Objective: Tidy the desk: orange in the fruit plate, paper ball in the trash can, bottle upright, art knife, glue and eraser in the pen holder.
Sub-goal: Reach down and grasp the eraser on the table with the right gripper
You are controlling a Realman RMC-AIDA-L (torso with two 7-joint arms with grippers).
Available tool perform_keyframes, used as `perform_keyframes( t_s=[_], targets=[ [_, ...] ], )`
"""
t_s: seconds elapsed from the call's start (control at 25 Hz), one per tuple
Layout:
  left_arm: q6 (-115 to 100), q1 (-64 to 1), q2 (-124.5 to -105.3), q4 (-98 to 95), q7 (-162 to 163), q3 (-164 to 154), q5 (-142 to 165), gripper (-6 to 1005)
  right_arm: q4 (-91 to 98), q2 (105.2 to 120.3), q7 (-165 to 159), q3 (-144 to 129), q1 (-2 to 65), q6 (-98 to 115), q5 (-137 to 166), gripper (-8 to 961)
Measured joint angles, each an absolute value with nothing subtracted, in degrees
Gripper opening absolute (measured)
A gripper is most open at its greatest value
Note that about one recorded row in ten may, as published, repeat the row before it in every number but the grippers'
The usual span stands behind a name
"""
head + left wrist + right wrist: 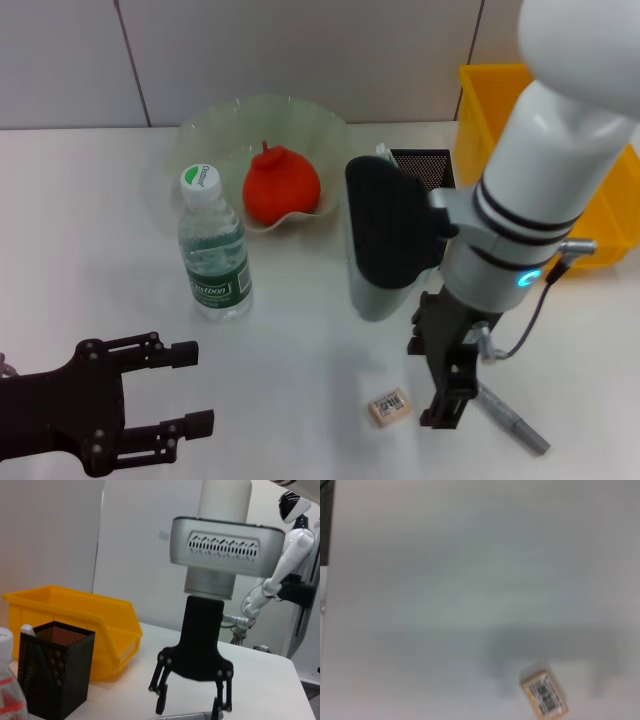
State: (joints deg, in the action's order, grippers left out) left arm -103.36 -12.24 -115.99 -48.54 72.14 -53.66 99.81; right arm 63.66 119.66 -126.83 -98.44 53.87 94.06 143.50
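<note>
A yellow plastic bin [610, 200] stands at the white worktop's [90, 230] far right edge. The translucent scalloped fruit plate [215, 125] holds the orange [281, 186]; a black mesh pen holder [424, 166] stands nearby. The clear water bottle [212, 250] is upright. The right pincer [448, 400], fingers spread, hangs by the grey art knife [512, 420], just beside the small tan eraser [389, 407]. The left pincer [190, 390] waits, spread.

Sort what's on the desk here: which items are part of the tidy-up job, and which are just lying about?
Job items:
orange in the fruit plate
bottle, upright
eraser on the desk
art knife beside the right gripper
pen holder
yellow trash can

Lying about:
nothing visible; left gripper idle, open
</note>
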Motion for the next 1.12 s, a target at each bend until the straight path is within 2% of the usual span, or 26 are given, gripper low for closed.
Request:
perform_keyframes(
  t_s=[1.12],
  targets=[
    [-101.94,-11.96,-116.55,-48.36,72.07,-53.70,99.85,714,56.46,119.88,-127.44,-107.88,54.83,81.81,137.88,666]
  ],
)
